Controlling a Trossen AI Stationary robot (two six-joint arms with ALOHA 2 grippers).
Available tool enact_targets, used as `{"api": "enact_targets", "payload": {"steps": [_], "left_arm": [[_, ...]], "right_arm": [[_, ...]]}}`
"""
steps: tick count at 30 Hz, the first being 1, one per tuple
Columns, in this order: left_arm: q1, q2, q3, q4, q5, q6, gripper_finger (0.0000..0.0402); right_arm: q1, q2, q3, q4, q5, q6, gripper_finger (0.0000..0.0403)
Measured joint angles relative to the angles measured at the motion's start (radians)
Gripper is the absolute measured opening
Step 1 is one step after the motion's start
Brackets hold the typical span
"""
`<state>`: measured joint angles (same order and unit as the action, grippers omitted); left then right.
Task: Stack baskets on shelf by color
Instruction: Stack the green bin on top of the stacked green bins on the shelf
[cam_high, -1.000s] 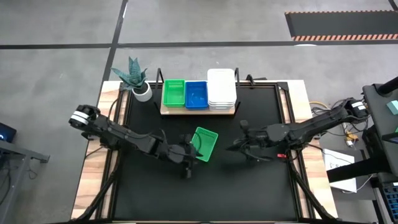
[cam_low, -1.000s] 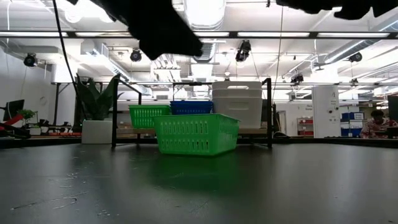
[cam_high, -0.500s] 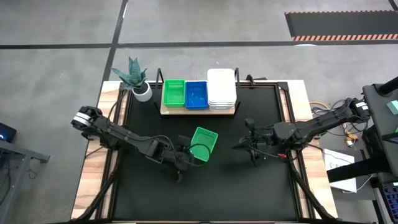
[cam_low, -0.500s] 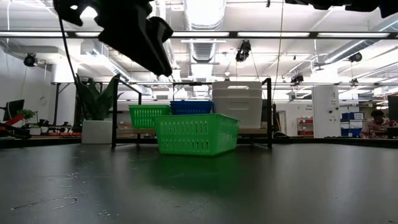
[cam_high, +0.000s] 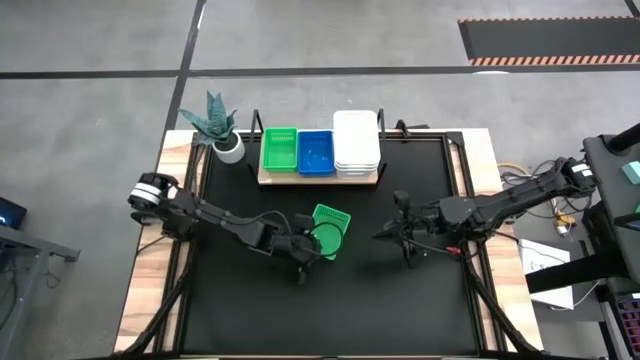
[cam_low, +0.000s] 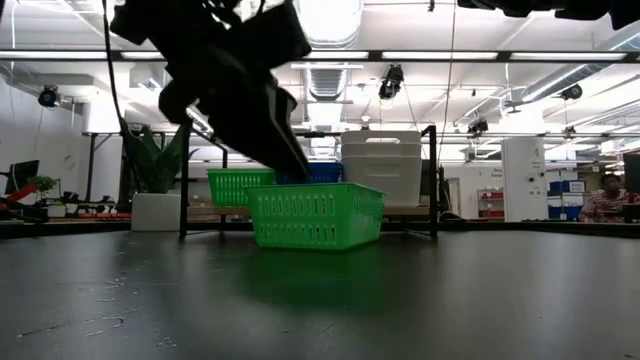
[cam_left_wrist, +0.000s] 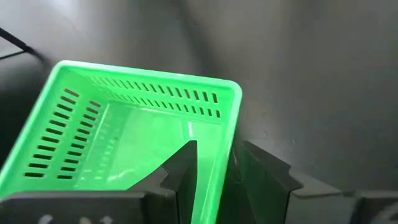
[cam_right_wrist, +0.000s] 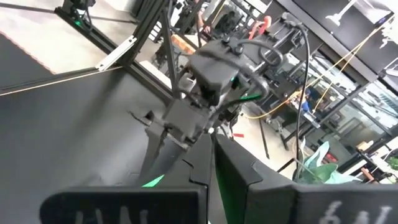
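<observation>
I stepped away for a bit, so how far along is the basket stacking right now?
Mostly done: the shelf already carries green, blue and white stacks. In hand: the left gripper straddles one wall of the loose green basket on the table. Left: lifting it onto the green stack. The right gripper waits, shut.

You see a potted plant (cam_high: 217, 128) at the black table's (cam_high: 420, 300) far left corner, and a person (cam_low: 605, 198) seated in the room behind.
</observation>
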<state>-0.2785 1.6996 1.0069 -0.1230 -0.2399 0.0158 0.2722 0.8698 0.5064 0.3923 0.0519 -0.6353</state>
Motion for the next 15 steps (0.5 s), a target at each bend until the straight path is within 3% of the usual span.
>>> {"api": "enact_targets", "payload": {"steps": [8,13,15], "left_arm": [[0.004,0.056,0.002,0.021,0.001,-0.002,0.0095],[0.004,0.064,0.008,0.027,0.001,0.025,0.0027],[0.004,0.038,0.024,-0.051,0.001,0.045,0.0008]], "right_arm": [[0.000,0.002,-0.001,-0.003,0.001,0.000,0.0012],[0.000,0.002,-0.001,-0.005,0.001,0.004,0.0012],[0.000,0.001,-0.001,-0.005,0.001,0.008,0.0012]]}}
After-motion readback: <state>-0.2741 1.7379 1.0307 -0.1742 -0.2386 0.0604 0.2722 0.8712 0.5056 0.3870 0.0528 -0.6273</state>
